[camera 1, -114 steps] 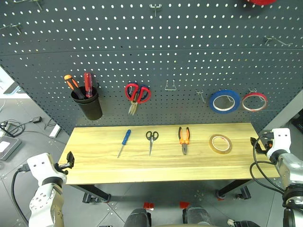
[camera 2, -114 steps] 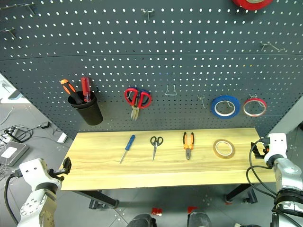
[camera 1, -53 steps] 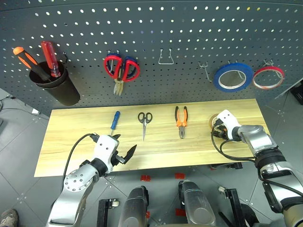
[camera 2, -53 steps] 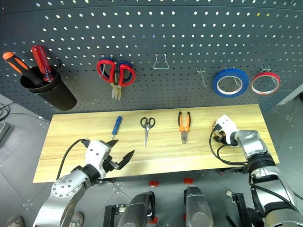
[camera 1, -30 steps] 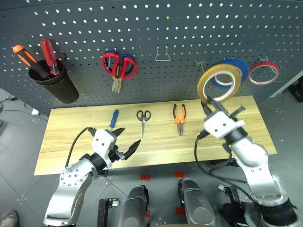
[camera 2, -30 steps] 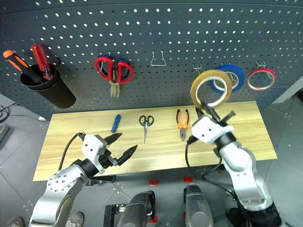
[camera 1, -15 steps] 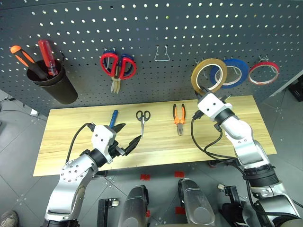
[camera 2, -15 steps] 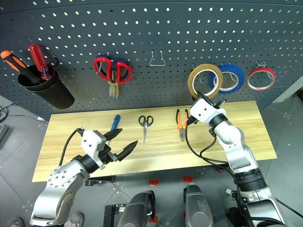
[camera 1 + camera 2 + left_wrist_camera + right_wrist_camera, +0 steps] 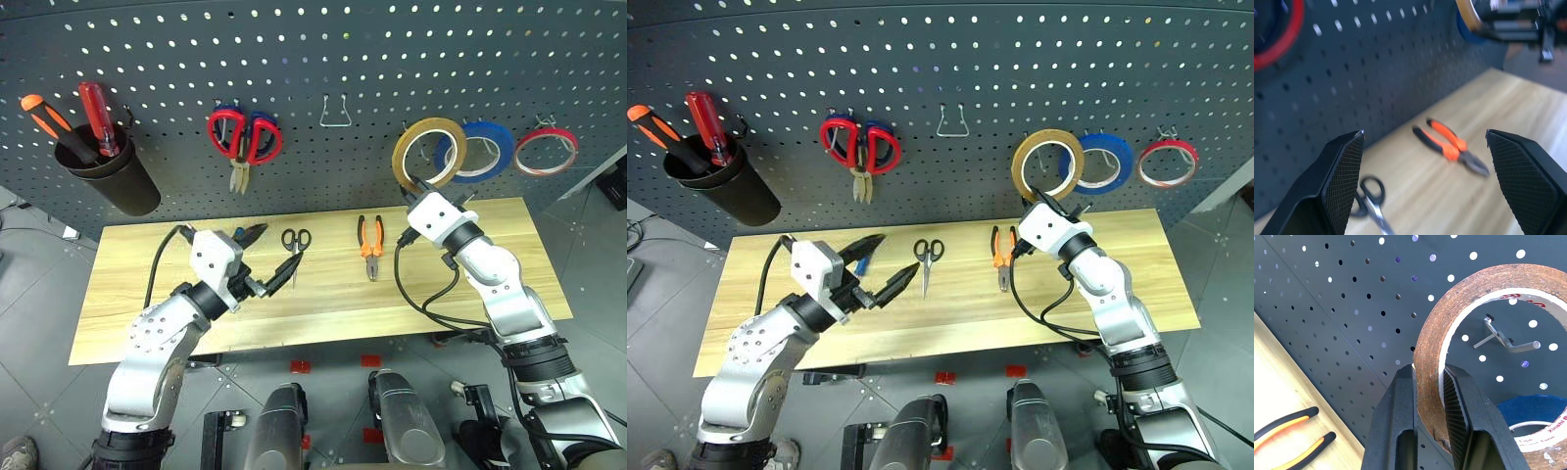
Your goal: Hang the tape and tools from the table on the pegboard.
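The right gripper point(image 9: 1429, 396) pinches the rim of the tape point(image 9: 429, 154) between its fingers, holding the roll up against the pegboard point(image 9: 392, 78) with a metal hook point(image 9: 1506, 340) showing through its ring. The left gripper point(image 9: 1425, 183) hangs wide apart, pliers point(image 9: 1449, 146) lying between and beyond its fingers.

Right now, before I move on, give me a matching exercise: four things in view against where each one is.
Things:
1. tan tape
2. pliers
3. red scissors
4. orange screwdriver

Places:
A. lying on the table
B. standing in the black cup
C. pinched in the right gripper, up at the pegboard
D. hanging on the pegboard

Pairs: 1-C, 2-A, 3-D, 4-B
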### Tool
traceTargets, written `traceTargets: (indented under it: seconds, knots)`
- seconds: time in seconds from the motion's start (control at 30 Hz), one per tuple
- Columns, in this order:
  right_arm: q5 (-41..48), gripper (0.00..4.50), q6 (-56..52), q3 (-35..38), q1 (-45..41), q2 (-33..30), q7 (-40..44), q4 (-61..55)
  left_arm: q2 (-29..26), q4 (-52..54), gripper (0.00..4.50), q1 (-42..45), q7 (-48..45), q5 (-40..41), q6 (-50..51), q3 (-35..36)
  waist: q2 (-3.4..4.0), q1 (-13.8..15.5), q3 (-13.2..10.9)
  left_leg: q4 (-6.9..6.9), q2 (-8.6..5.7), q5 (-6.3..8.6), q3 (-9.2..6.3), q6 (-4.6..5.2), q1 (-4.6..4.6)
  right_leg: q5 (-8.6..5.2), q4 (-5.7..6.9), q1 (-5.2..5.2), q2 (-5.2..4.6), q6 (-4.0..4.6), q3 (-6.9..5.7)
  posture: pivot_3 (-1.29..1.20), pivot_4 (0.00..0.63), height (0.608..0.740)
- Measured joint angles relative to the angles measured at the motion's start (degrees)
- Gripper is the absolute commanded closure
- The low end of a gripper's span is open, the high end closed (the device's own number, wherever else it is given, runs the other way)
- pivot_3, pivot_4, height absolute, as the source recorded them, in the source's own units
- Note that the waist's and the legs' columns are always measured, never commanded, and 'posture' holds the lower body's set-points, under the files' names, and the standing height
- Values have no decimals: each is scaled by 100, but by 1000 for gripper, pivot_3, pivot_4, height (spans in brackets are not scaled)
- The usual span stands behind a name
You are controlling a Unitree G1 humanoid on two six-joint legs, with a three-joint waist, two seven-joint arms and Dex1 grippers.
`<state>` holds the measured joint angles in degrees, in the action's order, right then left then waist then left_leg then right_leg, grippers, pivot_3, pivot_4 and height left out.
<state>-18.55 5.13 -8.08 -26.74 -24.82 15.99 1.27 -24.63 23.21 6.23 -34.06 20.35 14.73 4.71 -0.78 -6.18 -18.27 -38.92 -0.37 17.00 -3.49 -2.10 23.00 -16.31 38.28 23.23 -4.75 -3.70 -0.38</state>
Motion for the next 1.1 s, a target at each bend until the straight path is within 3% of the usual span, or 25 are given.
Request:
traceTargets:
  seconds: [0.17, 0.47, 0.5, 0.67, 0.87, 0.97, 1.1]
  knots:
    - [-6, 4047, -1, -4, -1, 0, 22, 16, 28, 167, 311, 616, 203, 8, 204, -31, -1, -8, 1, -3, 0, 0, 7, -1, -2, 0, 13, 2, 0, 0, 5, -184, 276, 740]
    - [-11, 4047, -1, -19, -4, 32, 90, 98, 117, 173, 311, 796, 306, 158, 490, -95, -2, -22, 2, -6, 0, -1, 17, -2, -4, 0, 25, 9, -1, 0, 13, -184, 273, 740]
    - [-8, 3343, -1, -19, -4, 43, 93, 98, 117, 173, 311, 796, 318, 158, 490, -97, -2, -22, 2, -6, 0, -1, 17, -2, -4, 0, 25, 9, -1, 0, 13, -184, 273, 740]
    - [19, 1870, -145, -7, 7, 127, 135, 71, 119, 173, 311, 802, 333, 182, 492, -102, -4, -21, 3, -7, 0, -2, 18, -2, -4, 0, 26, 9, -1, 0, 15, -184, 269, 740]
    - [399, 36, -1875, 125, 807, 470, 470, -1201, -69, 324, 311, 449, 264, 186, 494, -90, -4, -7, 7, -3, 5, -1, 14, -2, -3, 0, 27, 12, 0, 0, 14, -178, 276, 740]
    - [701, 36, -3555, 135, 1402, 986, 603, -2186, -335, 426, 311, 9, 86, 217, 531, -25, -3, -10, 8, -3, 5, -1, 19, -1, -3, -1, 35, 21, 0, 0, 25, -176, 288, 740]
    - [892, 36, -5331, -111, 1346, 1687, 493, -2806, -612, 752, 311, -443, -139, 350, 640, 13, -6, -6, 10, -5, -3, 7, 25, 13, -10, -1, 52, 30, 2, 1, 48, -168, 294, 740]
